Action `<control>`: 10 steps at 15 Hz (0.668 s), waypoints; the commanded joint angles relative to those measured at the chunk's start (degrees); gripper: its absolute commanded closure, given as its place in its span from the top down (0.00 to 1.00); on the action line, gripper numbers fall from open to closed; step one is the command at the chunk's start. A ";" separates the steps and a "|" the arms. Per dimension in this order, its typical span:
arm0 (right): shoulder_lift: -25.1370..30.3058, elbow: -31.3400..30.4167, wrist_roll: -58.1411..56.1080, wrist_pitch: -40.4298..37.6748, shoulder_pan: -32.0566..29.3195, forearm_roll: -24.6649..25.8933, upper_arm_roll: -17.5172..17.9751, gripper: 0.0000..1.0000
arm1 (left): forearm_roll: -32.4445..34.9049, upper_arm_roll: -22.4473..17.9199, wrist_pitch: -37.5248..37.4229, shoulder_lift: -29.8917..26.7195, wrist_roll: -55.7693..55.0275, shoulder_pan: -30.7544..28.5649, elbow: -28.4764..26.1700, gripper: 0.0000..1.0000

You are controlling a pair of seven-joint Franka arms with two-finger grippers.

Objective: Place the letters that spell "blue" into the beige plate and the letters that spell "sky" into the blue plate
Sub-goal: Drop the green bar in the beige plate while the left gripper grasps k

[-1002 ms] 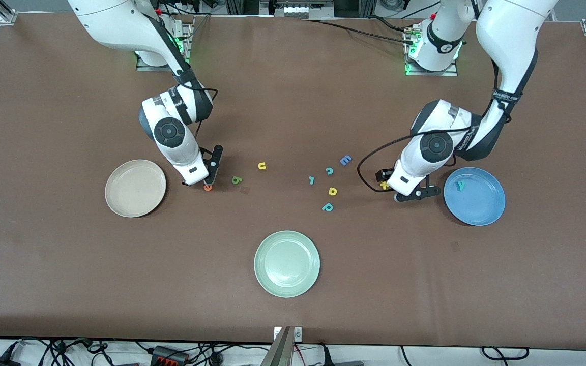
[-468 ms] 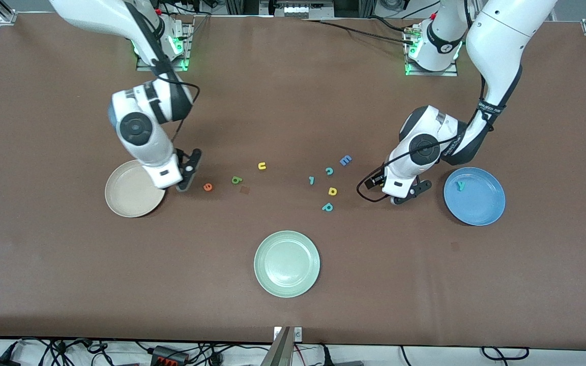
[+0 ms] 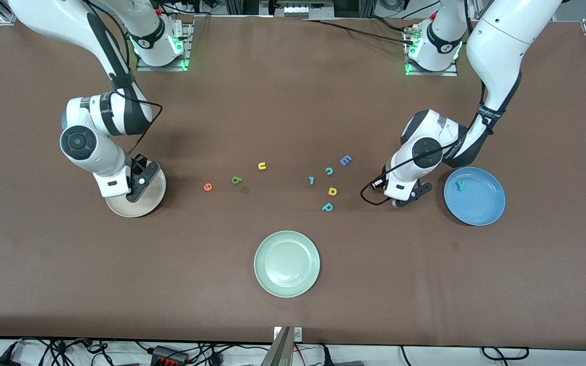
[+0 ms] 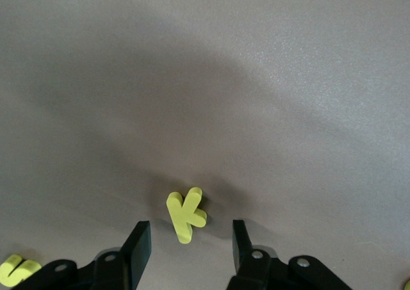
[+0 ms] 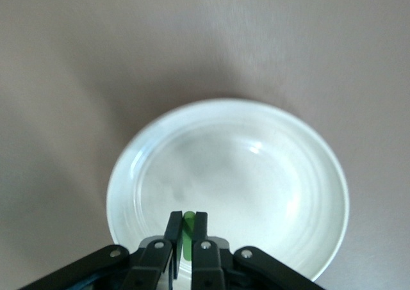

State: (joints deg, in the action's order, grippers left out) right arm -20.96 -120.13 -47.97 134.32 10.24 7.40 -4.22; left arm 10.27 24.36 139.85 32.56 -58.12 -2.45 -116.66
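Note:
My right gripper hangs over the beige plate, shut on the green "l". In the right wrist view that gripper is above the plate's inside. The orange "e", green "b" and yellow "u" lie mid-table. My left gripper is low at the table beside the blue plate, which holds the teal "y". Its fingers stand apart with the yellow "k" between them, untouched. Another yellow letter shows only partly.
A blue "m", teal "c", a teal bar-like letter, yellow "d" and teal "p" lie between the mid-table letters and my left gripper. A pale green plate sits nearer the front camera.
My right arm has swung from beside the orange "e" to over the beige plate, carrying the "l". My left gripper has shifted slightly toward mid-table and now covers the "k" in the front view.

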 commanded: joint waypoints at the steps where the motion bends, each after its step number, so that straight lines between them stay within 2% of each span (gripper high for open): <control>1: -2.15 -0.19 -0.19 3.13 -1.44 0.51 0.79 0.47 | -0.17 -0.01 1.03 0.84 -0.24 -0.10 0.91 0.54; 2: -2.24 -0.19 -0.11 3.84 -2.32 0.51 0.79 0.95 | -0.17 -0.10 1.38 0.84 -0.15 -0.10 0.91 0.51; 3: -1.89 -0.19 0.24 3.85 -2.33 0.51 0.79 1.00 | -0.08 -0.28 1.65 0.84 -0.15 -0.10 0.91 0.47; 7: -0.57 2.87 0.86 3.23 -0.40 0.07 2.28 1.00 | 5.01 -0.89 1.74 1.27 -0.15 -0.79 0.82 0.34; 10: -1.18 3.85 11.97 3.23 3.72 -0.11 2.37 1.00 | 5.11 -0.81 1.74 1.81 -0.15 -1.06 0.74 0.30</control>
State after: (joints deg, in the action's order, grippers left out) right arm -22.04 -116.68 -43.10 138.04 11.11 7.29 -2.03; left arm 13.51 23.43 141.46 32.96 -58.08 -2.89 -116.63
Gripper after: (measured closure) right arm 0.097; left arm 0.683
